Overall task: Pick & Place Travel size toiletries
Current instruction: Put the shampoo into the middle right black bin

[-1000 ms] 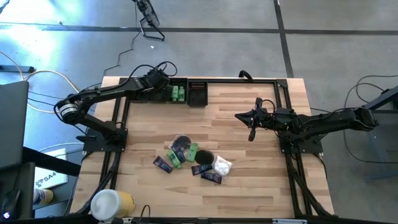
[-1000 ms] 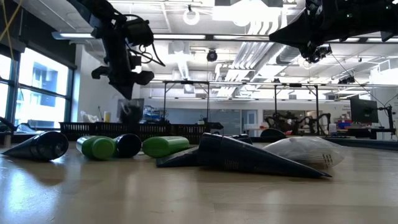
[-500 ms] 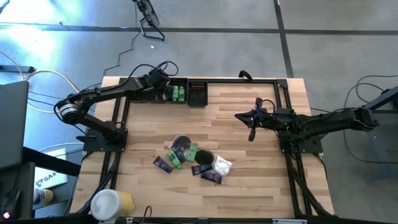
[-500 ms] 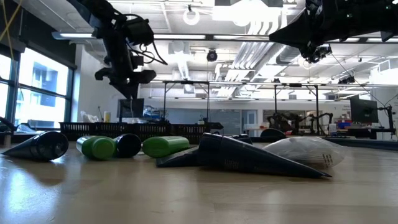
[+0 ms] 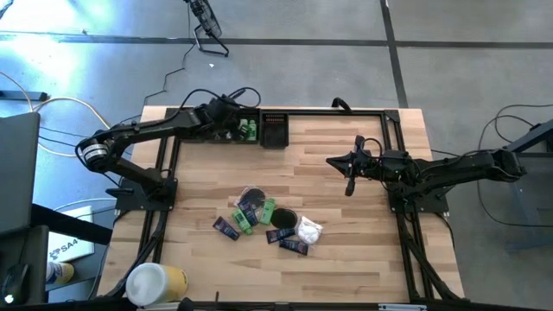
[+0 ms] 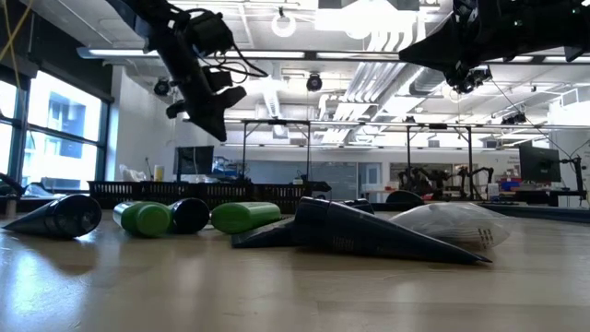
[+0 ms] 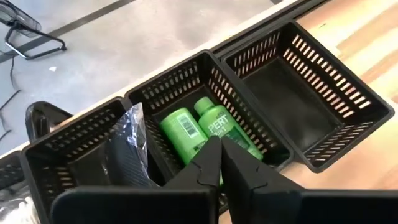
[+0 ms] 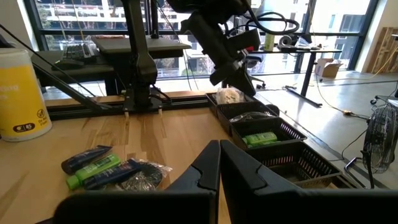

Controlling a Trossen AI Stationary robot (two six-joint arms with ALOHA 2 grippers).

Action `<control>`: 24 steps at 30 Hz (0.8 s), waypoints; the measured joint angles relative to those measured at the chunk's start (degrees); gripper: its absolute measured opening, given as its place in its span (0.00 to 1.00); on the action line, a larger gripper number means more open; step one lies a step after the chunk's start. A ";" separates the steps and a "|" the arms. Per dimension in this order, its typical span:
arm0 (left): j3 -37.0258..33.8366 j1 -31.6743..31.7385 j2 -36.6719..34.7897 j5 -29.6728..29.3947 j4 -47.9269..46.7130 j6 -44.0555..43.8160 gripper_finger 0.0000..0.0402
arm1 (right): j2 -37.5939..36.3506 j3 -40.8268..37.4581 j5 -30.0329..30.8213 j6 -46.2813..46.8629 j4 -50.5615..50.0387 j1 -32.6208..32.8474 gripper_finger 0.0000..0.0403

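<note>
Hovering over the baskets (image 7: pixel 186 81) at the tabletop's (image 5: pixel 328 199) far edge, left gripper (image 7: pixel 219 146) has fingers pressed together, empty. Its wrist view shows two green bottles (image 7: pixel 205 127) in the middle basket; sachet (image 7: pixel 127 149) beside, contents unclear. Remaining toiletries (image 5: pixel 268 220) lie mid-tabletop. Right gripper (image 8: pixel 219 152) waits raised, fingers together, empty.

The whole counter (image 5: pixel 346 216) is seen from straight overhead. A level, close look is given from counter height. The black baskets (image 7: pixel 261 93) are viewed closely from the left wrist, and shared obliquely from the right wrist.
</note>
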 joint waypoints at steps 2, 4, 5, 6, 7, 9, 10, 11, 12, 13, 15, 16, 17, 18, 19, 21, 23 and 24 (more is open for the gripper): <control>0.00 0.18 0.00 0.55 0.00 -0.50 0.05 | 0.00 0.00 0.00 0.00 0.00 0.00 0.01; 0.00 0.17 0.00 0.64 -0.01 -0.81 0.06 | 0.00 0.00 0.00 0.00 0.00 0.00 0.01; 0.00 0.16 0.00 0.91 0.01 -0.91 0.06 | 0.00 0.00 0.00 0.00 -0.02 0.01 0.01; 0.00 0.16 0.00 1.58 -0.01 -0.92 0.06 | 0.00 0.00 0.00 0.00 0.00 0.00 0.01; 0.00 0.16 0.00 2.92 -0.02 -0.91 0.06 | 0.00 0.00 0.00 0.00 0.00 0.02 0.01; 0.00 0.00 0.00 5.80 -0.04 0.27 0.07 | 0.00 0.00 0.00 0.00 -0.02 0.00 0.01; -0.11 -0.64 0.00 6.92 0.01 1.18 0.07 | 0.00 0.00 0.00 0.00 -0.01 0.01 0.01; -0.32 -1.49 0.00 7.41 -0.01 2.03 0.07 | 0.00 0.00 0.00 0.00 0.00 0.00 0.01; -0.52 -2.62 0.00 7.71 -0.13 2.71 0.07 | 0.00 0.00 0.00 0.00 -0.02 0.00 0.01; -0.65 -4.06 0.00 7.94 -0.29 3.20 0.07 | 0.00 0.00 0.00 0.00 -0.02 0.00 0.01; -0.72 -7.28 0.00 8.29 -0.84 4.09 0.07 | 0.00 0.00 0.00 -0.02 -0.02 0.00 0.01; -0.72 -9.06 0.00 8.32 -1.21 4.38 0.07 | 0.00 0.00 0.00 -0.02 -0.03 0.00 0.01; -0.72 -10.81 0.00 8.31 -1.66 4.57 0.07 | 0.00 0.00 0.02 -0.02 -0.04 0.01 0.01; -0.74 -12.69 0.00 8.29 -1.82 5.21 0.07 | 0.00 0.00 0.00 -0.02 -0.02 0.02 0.01; -0.74 -14.63 0.00 8.29 -1.80 5.99 0.07 | 0.00 0.00 0.00 -0.02 -0.02 0.00 0.01; -0.74 -18.26 0.00 8.31 -2.25 8.02 0.07 | 0.00 0.00 0.00 -0.21 -0.02 0.00 0.01; -0.74 -21.49 0.00 8.35 -3.16 10.37 0.07 | 0.00 0.00 0.00 -0.26 -0.04 0.01 0.01; -0.74 -22.91 0.00 8.35 -3.46 11.68 0.07 | 0.00 0.00 0.00 -0.26 -0.03 0.00 0.01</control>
